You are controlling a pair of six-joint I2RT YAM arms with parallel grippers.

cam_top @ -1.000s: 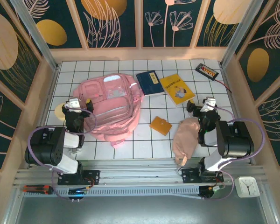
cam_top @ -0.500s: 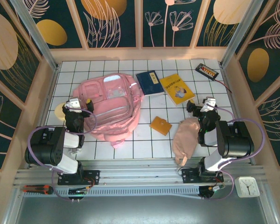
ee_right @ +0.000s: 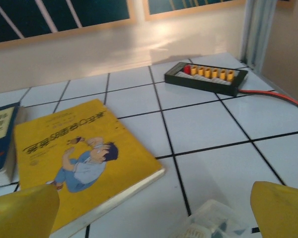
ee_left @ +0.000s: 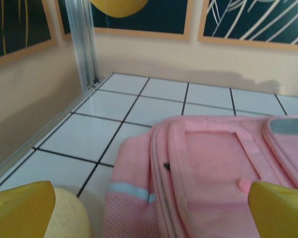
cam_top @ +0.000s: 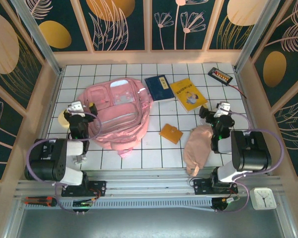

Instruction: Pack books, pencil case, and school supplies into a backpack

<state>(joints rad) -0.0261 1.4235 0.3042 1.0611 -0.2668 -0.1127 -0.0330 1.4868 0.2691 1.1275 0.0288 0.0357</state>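
The pink backpack (cam_top: 116,111) lies flat on the tiled table, left of centre. My left gripper (cam_top: 83,107) hovers open at its left edge; in the left wrist view the backpack (ee_left: 223,168) lies between and beyond the yellow fingertips (ee_left: 20,208). The navy book (cam_top: 158,88) and yellow book (cam_top: 188,94) lie side by side at the back. An orange pad (cam_top: 171,133) sits mid-table. The peach pencil case (cam_top: 196,146) lies front right. My right gripper (cam_top: 213,110) stands open above its far end, facing the yellow book (ee_right: 79,158), nothing between its fingers.
A black gadget (cam_top: 220,75) with a red cable sits at the back right corner. A pale yellow disc (cam_top: 64,118) lies left of my left gripper. A small clear plastic box (ee_right: 208,223) rests on the tiles just ahead of my right gripper.
Both arms have barely moved. Both grippers stay open. No object has moved.
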